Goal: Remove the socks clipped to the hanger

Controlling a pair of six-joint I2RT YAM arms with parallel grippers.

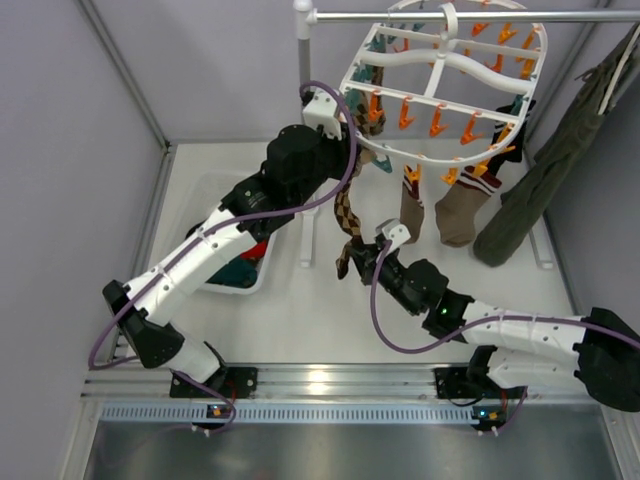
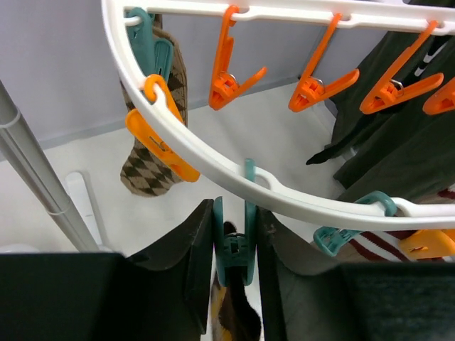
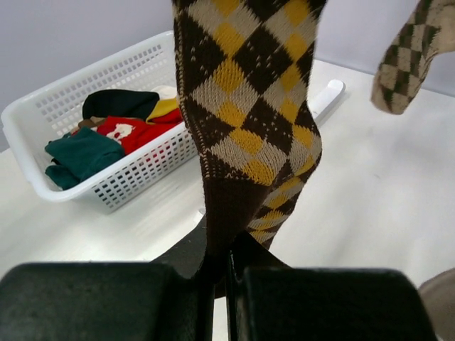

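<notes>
**Q:** What are the work surface and the fixtures?
**A:** A white table carries the setup. Above its far side, the white oval hanger hangs by its hook from a grey rail. An olive-green garment hangs at the right. A white mesh basket with folded clothes sits on the table at the left, partly under the left arm.

**Q:** Where are the socks?
**A:** Three hang from the hanger's near rim. They are a brown-and-yellow argyle sock at the left, a tan sock with a striped cuff beside it, and a second tan sock with a striped cuff. A tan-brown argyle sock hangs from another clip further round the rim.

**Q:** What is the left claw's state?
**A:** The left gripper is raised at the hanger's left near rim. Its jaws are nearly closed. The fingers stand against both sides of a teal clip, which holds the top of the brown-and-yellow argyle sock.

**Q:** What is the right claw's state?
**A:** The right gripper is low above the table. Its jaws are fully closed on that sock's dark heel. The sock runs from the clip down to this grip.
</notes>
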